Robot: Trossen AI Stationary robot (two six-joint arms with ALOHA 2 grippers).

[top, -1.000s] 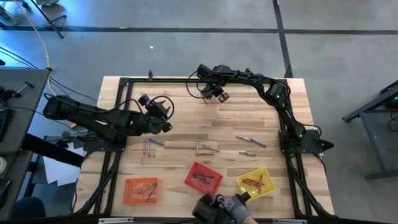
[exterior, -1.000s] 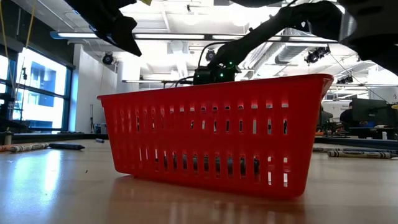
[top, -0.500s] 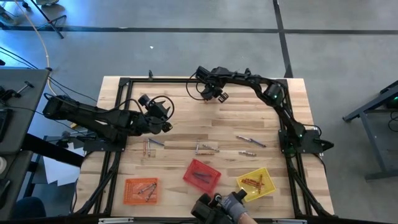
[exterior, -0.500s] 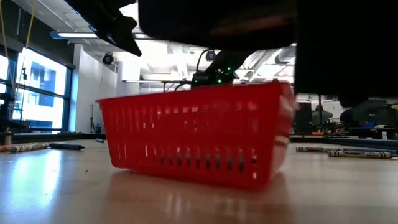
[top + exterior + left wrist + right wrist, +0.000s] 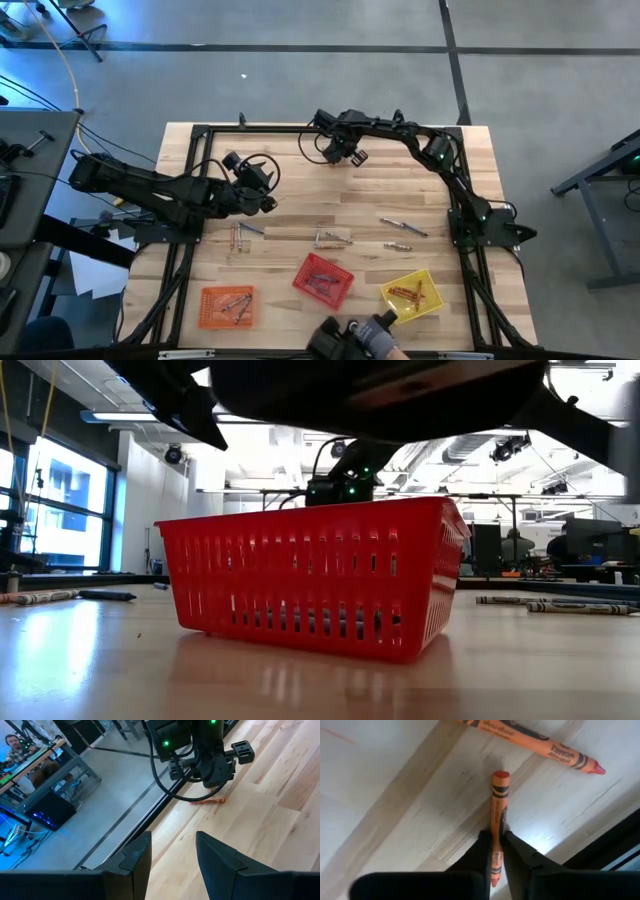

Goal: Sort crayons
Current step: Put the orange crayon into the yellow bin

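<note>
1. The right gripper is at work at the upper middle of the high view, low over the far edge of the table. In its own wrist view the two dark fingers are pinched on an orange crayon, which stands between them.

2. The held orange crayon's long axis runs straight up the right wrist view, in line with the fingers, not across them. Most of its length juts forward past the fingertips and a short tail shows behind them, so I judge the grip to sit towards one end rather than at the middle.

3. A second orange crayon lies flat on the wood across the upper right of that view, well clear of the fingers and slanted against the held one. The left wrist view shows one on the boards directly under the right gripper.

4. The left gripper hangs at centre left of the high view with its fingers spread and nothing between them. It is farther from the far-edge crayons than the right.

5. Other loose crayons lie scattered across the middle of the table.

6. The orange basket, red basket and yellow basket sit along the lower edge of the high view, each with sticks in it. The carry from the far edge therefore looks long, nearly the depth of the table.
</note>
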